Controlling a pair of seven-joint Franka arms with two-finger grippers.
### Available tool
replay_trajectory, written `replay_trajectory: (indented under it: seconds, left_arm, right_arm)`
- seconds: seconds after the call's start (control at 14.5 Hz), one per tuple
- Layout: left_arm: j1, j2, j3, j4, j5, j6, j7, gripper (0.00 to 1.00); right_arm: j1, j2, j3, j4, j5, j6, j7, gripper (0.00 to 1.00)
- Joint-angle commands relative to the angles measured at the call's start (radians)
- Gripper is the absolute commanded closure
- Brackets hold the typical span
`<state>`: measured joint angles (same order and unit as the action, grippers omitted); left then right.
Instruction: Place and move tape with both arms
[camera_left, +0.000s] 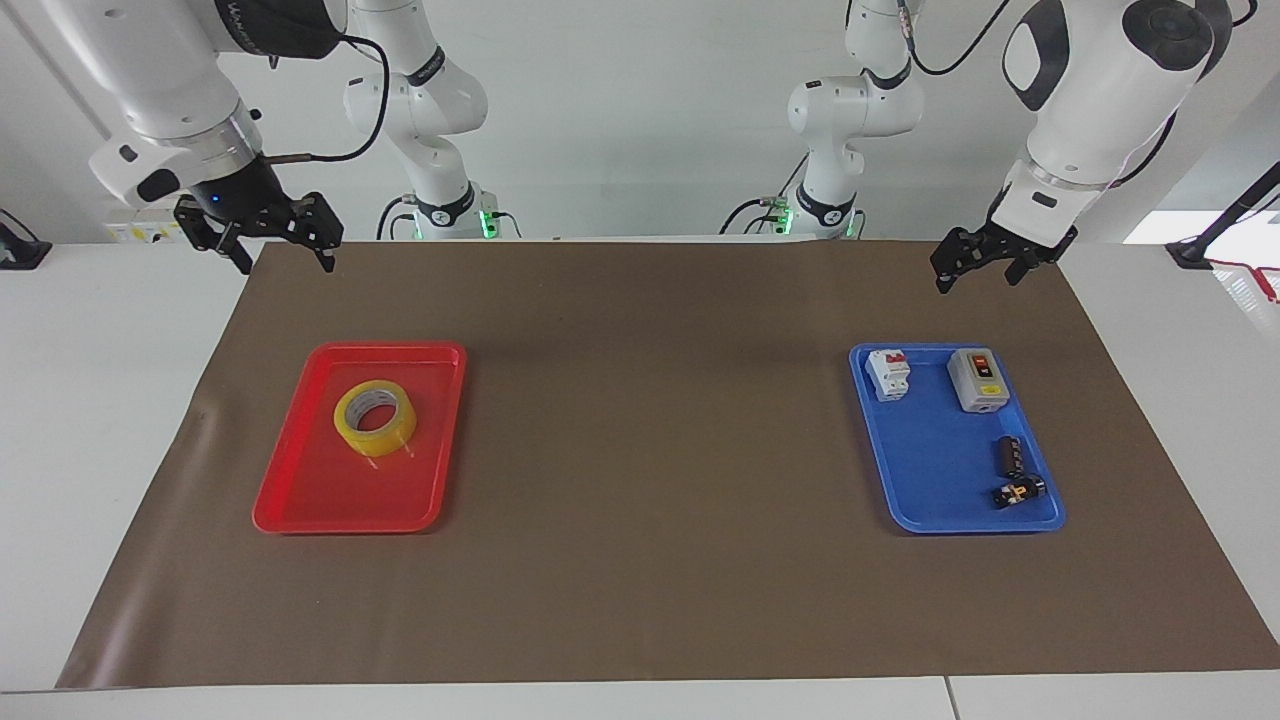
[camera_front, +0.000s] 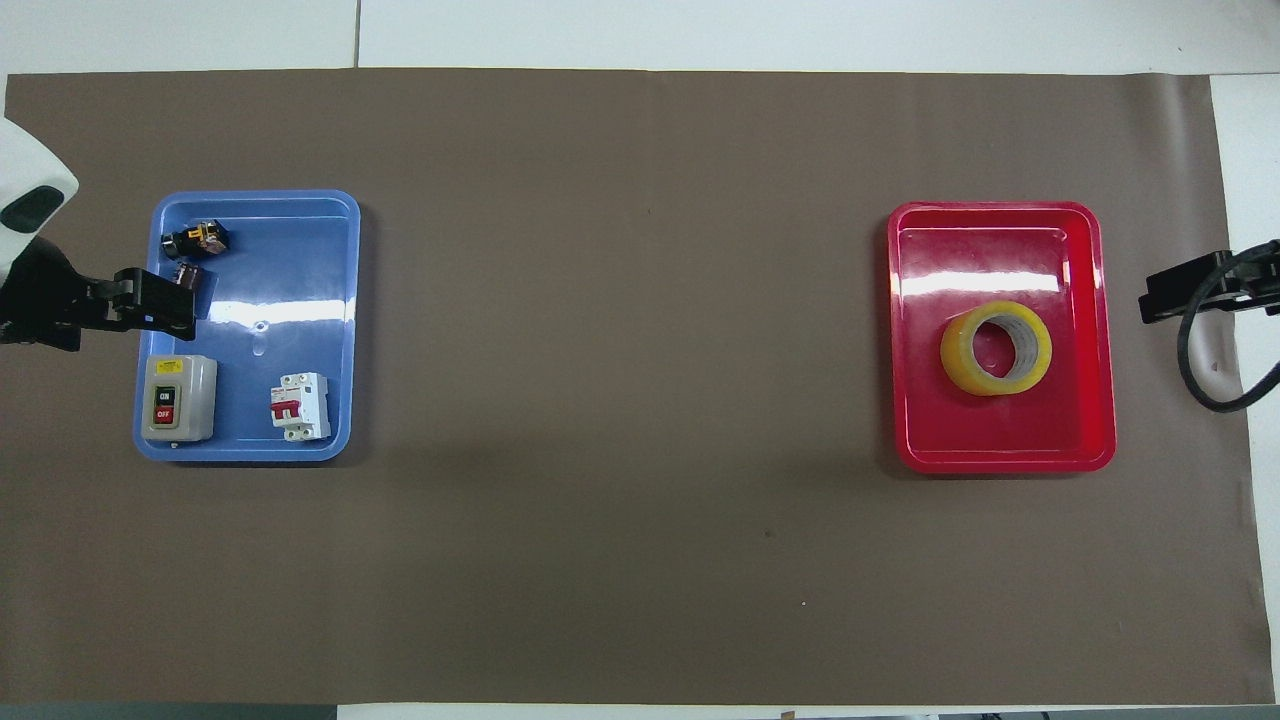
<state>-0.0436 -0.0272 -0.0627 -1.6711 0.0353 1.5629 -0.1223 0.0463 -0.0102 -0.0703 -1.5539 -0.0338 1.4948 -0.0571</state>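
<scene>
The tape (camera_left: 375, 418) is a yellow roll with a pale core. It lies flat in the red tray (camera_left: 300, 500) toward the right arm's end of the table, and it also shows in the overhead view (camera_front: 996, 348). My right gripper (camera_left: 284, 262) is open and empty. It hangs in the air over the side edge of the brown mat, apart from the tray, and its tip shows in the overhead view (camera_front: 1160, 298). My left gripper (camera_left: 976, 276) is open and empty. It waits in the air over the mat by the blue tray (camera_left: 930, 480), and it also shows in the overhead view (camera_front: 170, 303).
The blue tray (camera_front: 300, 250) holds a grey on/off switch box (camera_front: 177, 398), a white circuit breaker (camera_front: 300, 406) and two small black parts (camera_front: 198, 238). The brown mat (camera_left: 650, 450) lies bare between the trays. Two smaller white arms (camera_left: 430, 120) stand at the table's robot end.
</scene>
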Motion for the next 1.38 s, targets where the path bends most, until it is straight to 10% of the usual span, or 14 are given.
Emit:
replay_trajectory:
  seconds: [0.0, 1.31]
  left_arm:
    - [0.010, -0.023, -0.003, -0.027, 0.008, 0.019, 0.009, 0.00]
    - [0.010, -0.023, -0.003, -0.027, 0.008, 0.019, 0.009, 0.00]
  right_arm:
    - [-0.003, -0.008, 0.010, 0.002, -0.009, 0.010, -0.010, 0.00]
    - [-0.011, 0.009, 0.009, 0.034, 0.009, -0.039, -0.012, 0.00]
